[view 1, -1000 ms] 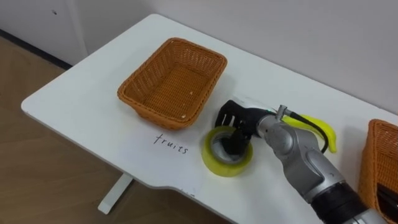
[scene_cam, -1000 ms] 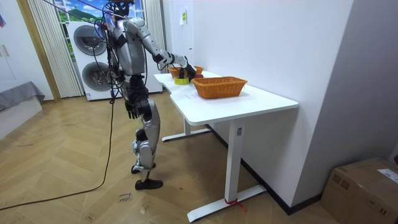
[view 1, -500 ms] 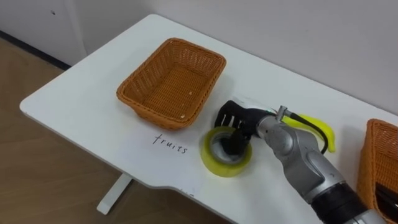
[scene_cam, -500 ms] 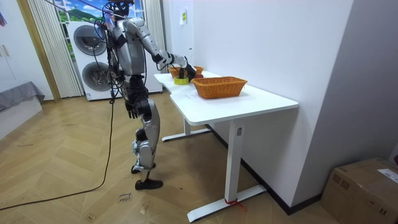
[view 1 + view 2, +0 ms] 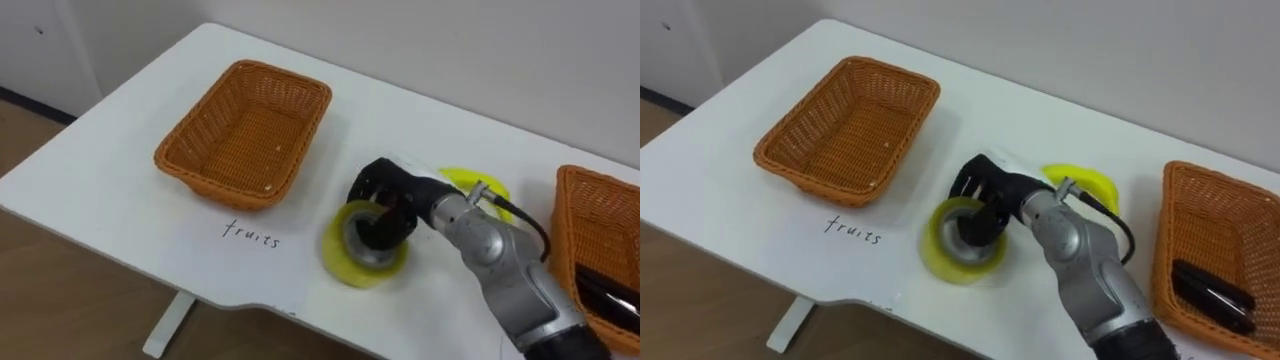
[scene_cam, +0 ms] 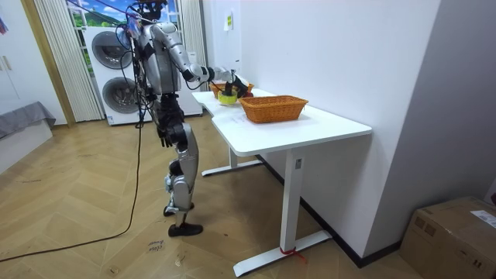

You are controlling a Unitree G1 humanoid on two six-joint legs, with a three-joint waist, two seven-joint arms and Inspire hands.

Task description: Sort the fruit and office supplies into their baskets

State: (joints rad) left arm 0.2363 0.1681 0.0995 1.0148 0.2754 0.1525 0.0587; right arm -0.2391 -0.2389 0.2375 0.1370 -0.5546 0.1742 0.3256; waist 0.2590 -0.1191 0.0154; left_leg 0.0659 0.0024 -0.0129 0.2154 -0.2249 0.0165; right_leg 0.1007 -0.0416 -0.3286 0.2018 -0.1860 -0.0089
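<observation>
Left eye view: the right hand [image 5: 385, 196] reaches over the white counter [image 5: 120, 190] and its fingers [image 5: 378, 232] are curled down into the core of the yellow tape roll [image 5: 343, 270], gripping its ring wall. The roll sits tilted, near the counter's front edge, just right of the handwritten label [image 5: 250, 233]. Behind the wrist lies a banana [image 5: 470, 182]. The wicker fruit basket [image 5: 290, 80] to the left is empty.

Room view: the robot stands at the counter's far end, right arm stretched over it, with the tape roll [image 6: 226, 97] under the hand. The left hand [image 6: 164, 136] hangs at the hip; it is open.

Right eye view: the supplies basket [image 5: 1170, 235] on the right holds one dark object [image 5: 1210, 285].

The roll should be light and stiff, with a smooth outer face that may slip. Hooking through the core and pinching the wall looks like the surest hold. The banana is soft and would want a loose wrap round its middle.
</observation>
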